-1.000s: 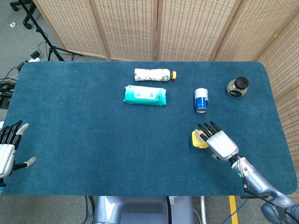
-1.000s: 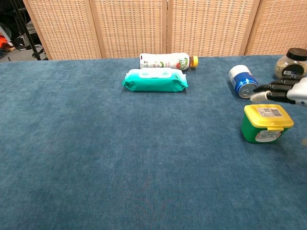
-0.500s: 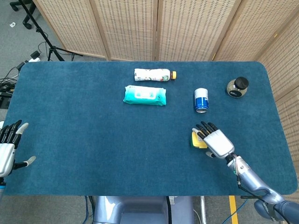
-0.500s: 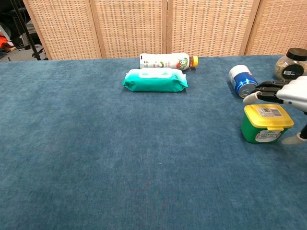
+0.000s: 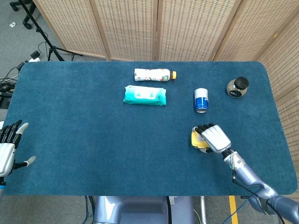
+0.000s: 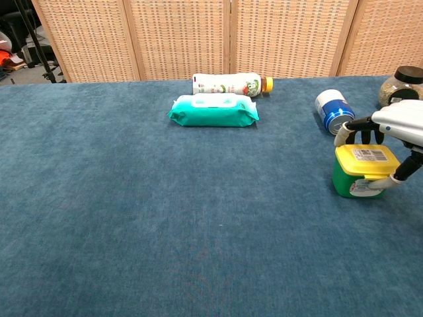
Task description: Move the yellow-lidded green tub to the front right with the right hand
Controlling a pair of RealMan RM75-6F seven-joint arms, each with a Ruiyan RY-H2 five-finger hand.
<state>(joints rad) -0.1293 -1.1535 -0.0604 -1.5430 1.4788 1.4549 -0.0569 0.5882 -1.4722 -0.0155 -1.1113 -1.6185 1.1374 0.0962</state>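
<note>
The green tub with a yellow lid (image 5: 195,139) (image 6: 362,173) stands on the blue table at the right, a little in front of the middle. My right hand (image 5: 214,137) (image 6: 398,121) lies over its lid. The fingers (image 6: 351,133) curl down behind the tub's far side and the thumb presses its near right side, so the hand grips it. The tub rests on the cloth. My left hand (image 5: 8,149) hovers at the front left table edge, fingers spread, holding nothing; the chest view does not show it.
A blue can (image 5: 201,100) (image 6: 334,112) lies just behind the tub. A dark-lidded jar (image 5: 237,87) (image 6: 401,84) stands at the back right. A teal wipes pack (image 5: 145,95) (image 6: 213,110) and a white bottle (image 5: 154,74) (image 6: 230,84) lie at the back middle.
My right hand has come down over the tub. Its fingers, stretched flat before, have curled behind the tub, and the thumb has closed on the near side. The tub has not moved.
</note>
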